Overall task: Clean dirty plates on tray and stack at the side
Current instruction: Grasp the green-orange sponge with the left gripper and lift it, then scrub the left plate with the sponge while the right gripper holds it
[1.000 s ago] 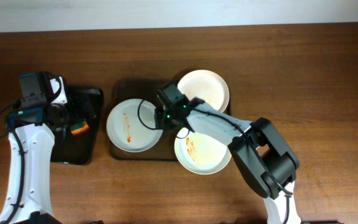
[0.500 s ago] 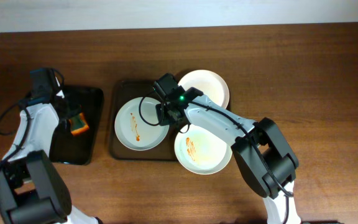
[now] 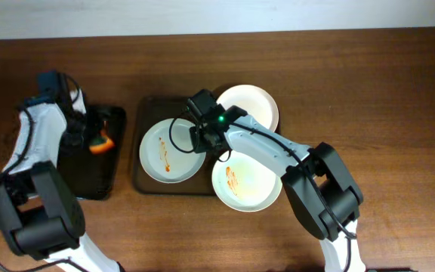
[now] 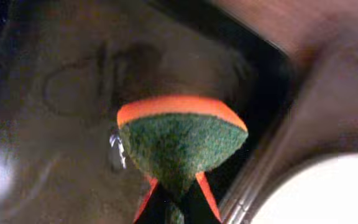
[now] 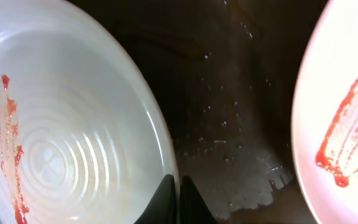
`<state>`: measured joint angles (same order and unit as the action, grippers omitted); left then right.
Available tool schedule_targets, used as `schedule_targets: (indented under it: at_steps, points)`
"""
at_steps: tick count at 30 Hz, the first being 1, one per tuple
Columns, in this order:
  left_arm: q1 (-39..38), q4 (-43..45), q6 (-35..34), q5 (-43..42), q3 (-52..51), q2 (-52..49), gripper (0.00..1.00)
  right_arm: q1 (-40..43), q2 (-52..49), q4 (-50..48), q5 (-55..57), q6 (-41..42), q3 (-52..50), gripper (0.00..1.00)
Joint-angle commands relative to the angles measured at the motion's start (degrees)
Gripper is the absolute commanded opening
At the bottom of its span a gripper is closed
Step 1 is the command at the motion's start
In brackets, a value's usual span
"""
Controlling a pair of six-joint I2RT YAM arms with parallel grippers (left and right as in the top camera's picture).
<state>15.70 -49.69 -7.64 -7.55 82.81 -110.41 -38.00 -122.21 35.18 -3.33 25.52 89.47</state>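
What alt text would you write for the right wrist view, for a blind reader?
The right gripper pinches the rim of a white plate streaked with red sauce. Beside it lies the dark, wet tray, and a second smeared plate shows at the right edge.

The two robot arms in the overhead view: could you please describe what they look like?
Both the left arm and the right arm have smooth white link shells between bulky black joints, with thin black cables looping alongside. The right arm shows a small green light near its wrist; the left carries a dark bluish block there.
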Motion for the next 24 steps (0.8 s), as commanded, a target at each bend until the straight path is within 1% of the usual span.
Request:
schedule_targets:
  at_steps: [1,2,3,4,7,9,10,13,14,15,16,19,20,21,22,23,24]
  points:
    - [-3.8,-7.4,4.5,-9.2,6.6,6.6,0.0,2.5,-0.4,0.6,-6.8,0.0,0.7,0.04]
    - [-4.8,-9.0,4.5,-9.5,6.6,6.7,0.0,2.8,-0.4,1.7,-7.2,0.5,0.7,0.04]
    - [-7.6,-11.0,4.5,-9.6,5.8,6.5,0.0,3.3,-0.4,3.3,-7.2,0.5,0.5,0.04]
    - [-10.1,-10.9,4.5,-9.6,4.3,6.5,0.0,3.6,-0.4,3.9,-7.2,1.0,-0.1,0.04]
    - [-15.5,-6.6,4.4,-8.7,0.1,6.3,0.0,4.5,-0.5,3.6,-7.3,2.4,-0.9,0.04]
    - [-17.0,-0.8,3.5,-8.6,-3.7,6.2,0.0,4.5,-0.7,2.8,-7.3,2.4,-0.9,0.04]
    - [-17.5,2.8,0.3,-7.1,-6.5,6.1,0.0,4.5,-0.7,2.7,-7.2,2.4,-0.9,0.04]
    - [-20.6,15.6,-0.5,-6.5,-15.9,5.8,0.0,4.5,-0.7,1.9,-7.2,2.4,-0.9,0.04]
    - [-22.5,19.6,-0.6,-4.9,-18.7,5.5,0.0,4.5,-0.7,1.9,-7.3,2.4,-0.9,0.04]
    - [-23.6,22.1,-2.5,-1.4,-20.5,4.8,0.0,4.5,-0.7,1.9,-7.2,2.4,-0.9,0.04]
    - [-24.2,24.0,-2.6,-0.1,-21.3,2.9,0.0,4.5,-0.7,1.9,-7.2,2.4,-0.9,0.04]
    - [-24.9,22.8,-2.6,-0.4,-21.3,-0.2,0.0,4.5,-0.7,1.9,-7.2,2.4,-0.9,0.04]
    - [-25.2,18.9,0.8,-6.3,-21.3,-0.3,0.0,4.5,-0.7,1.9,-7.2,2.4,-0.9,0.04]
    - [-25.2,16.1,7.1,-15.0,-21.3,-0.3,0.0,4.5,-0.7,1.9,-7.2,2.4,-0.9,0.04]
    - [-25.2,13.7,11.5,-19.6,-21.3,-0.3,0.0,4.5,-0.7,1.9,-7.2,2.4,-0.9,0.04]
    - [-25.2,9.7,16.6,-23.3,-21.3,-0.3,0.0,4.5,-0.7,1.9,-7.2,2.4,-0.9,0.04]
    - [-25.2,7.8,16.8,-23.1,-21.3,-0.3,0.0,4.5,-0.7,1.9,-7.3,2.4,-0.8,0.04]
